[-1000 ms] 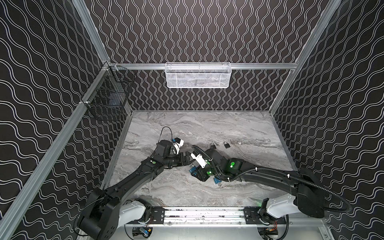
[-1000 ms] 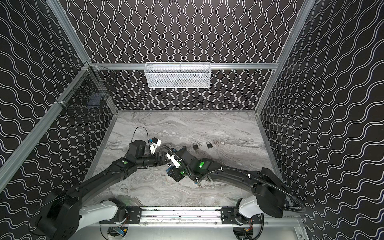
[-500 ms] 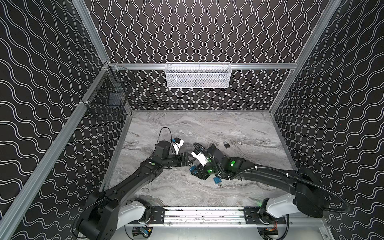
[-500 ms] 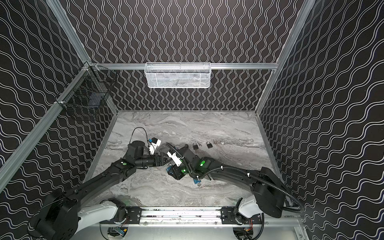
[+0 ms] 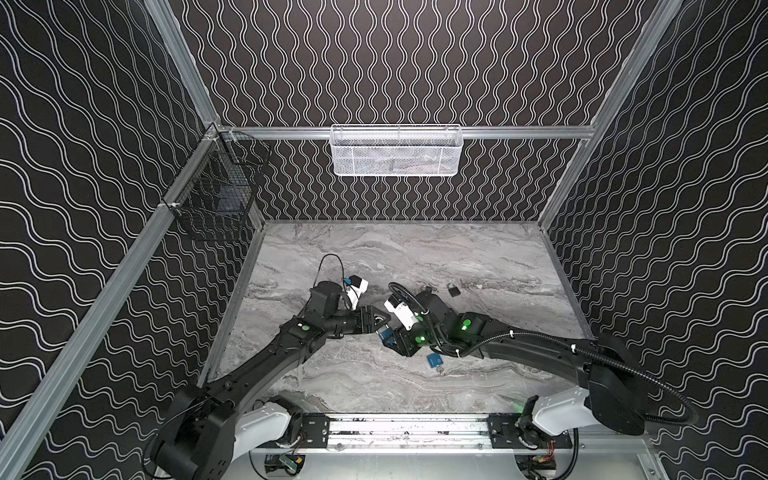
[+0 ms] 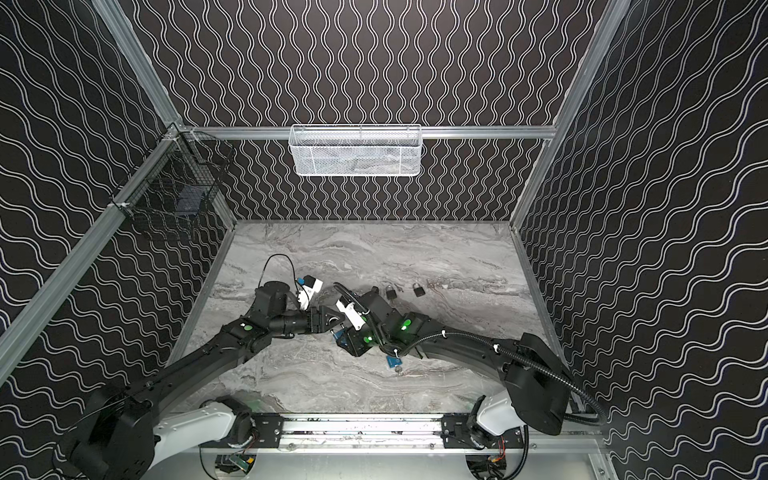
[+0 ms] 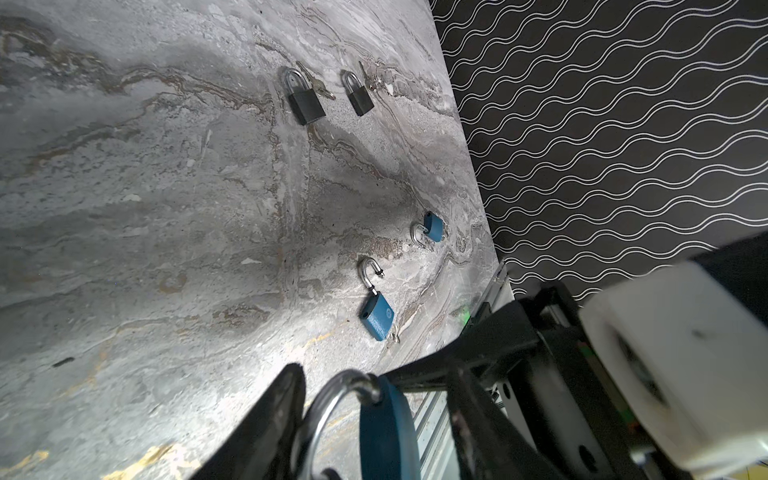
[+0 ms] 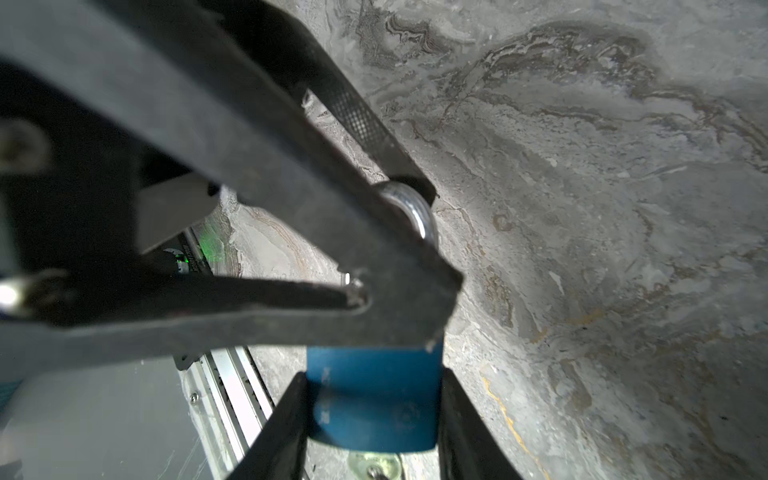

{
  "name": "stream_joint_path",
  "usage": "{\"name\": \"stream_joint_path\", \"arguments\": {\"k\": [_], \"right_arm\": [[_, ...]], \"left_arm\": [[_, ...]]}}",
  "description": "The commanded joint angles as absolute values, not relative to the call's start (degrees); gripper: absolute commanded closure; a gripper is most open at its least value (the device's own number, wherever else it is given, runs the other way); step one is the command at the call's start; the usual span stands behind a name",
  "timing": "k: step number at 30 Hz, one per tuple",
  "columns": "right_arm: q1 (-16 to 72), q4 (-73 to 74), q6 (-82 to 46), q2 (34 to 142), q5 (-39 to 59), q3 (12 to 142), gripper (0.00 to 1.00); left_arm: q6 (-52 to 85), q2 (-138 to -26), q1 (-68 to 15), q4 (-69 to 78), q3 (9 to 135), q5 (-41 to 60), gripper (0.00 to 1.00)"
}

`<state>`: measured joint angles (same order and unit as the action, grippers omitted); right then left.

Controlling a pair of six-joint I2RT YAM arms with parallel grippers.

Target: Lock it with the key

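Right gripper (image 8: 374, 419) clamps the blue padlock (image 8: 374, 374) over the table (image 5: 415, 257), mid-width, toward its front edge. Left gripper (image 5: 384, 326) straddles the shackle (image 8: 415, 208), and whether it's pinching, can't tell. Open room toward the far-left corner. Key (image 8: 376, 467) mostly cut off.

Both arms low, stretched inward; left hand (image 5: 382, 329) meets right hand (image 5: 390, 337) tip-to-tip (right clamps a padlock (image 8: 374, 399), left's grip unclear).

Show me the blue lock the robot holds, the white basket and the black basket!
blue lock (image 8: 374, 407): right wrist view, on its body.
white basket (image 5: 395, 160): a top view, front mesh.
black basket (image 5: 208, 199): a top view, wire side.
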<state>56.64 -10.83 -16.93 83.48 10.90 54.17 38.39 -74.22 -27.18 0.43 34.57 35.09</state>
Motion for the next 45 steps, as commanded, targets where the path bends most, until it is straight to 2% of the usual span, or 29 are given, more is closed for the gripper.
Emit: {"name": "stream_joint_path", "arguments": {"k": [1, 15, 30, 36, 43, 45], "right_arm": [[56.7, -7.8, -16.6, 82.7, 11.4, 54.6, 0.80], [56.6, -7.9, -17.1, 81.1, 10.4, 53.3, 0.80], [56.7, -7.8, -17.3, 80.8, 9.5, 53.2, 0.78], [56.6, -6.7, -18.5, 80.3, 8.6, 52.6, 0.71], [56.7, -5.5, -19.6, 79.4, 8.2, 51.3, 0.60], [56.6, -5.3, -19.7, 79.1, 7.8, 51.0, 0.54]], "left_arm": [[37.0, -74.8, -27.2, 1.6, 35.5, 35.0, 0.46], [36.6, -75.0, -27.2, -0.7, 36.6, 32.9, 0.61], [36.2, -75.6, -27.2, -2.3, 37.1, 31.9, 0.85], [37.2, -75.5, -27.2, -3.8, 38.0, 30.0, 0.95], [37.7, -75.9, -27.2, -5.3, 39.1, 29.1, 1.00], [37.6, -75.3, -27.2, -5.8, 39.4, 28.7, 1.00]]}}
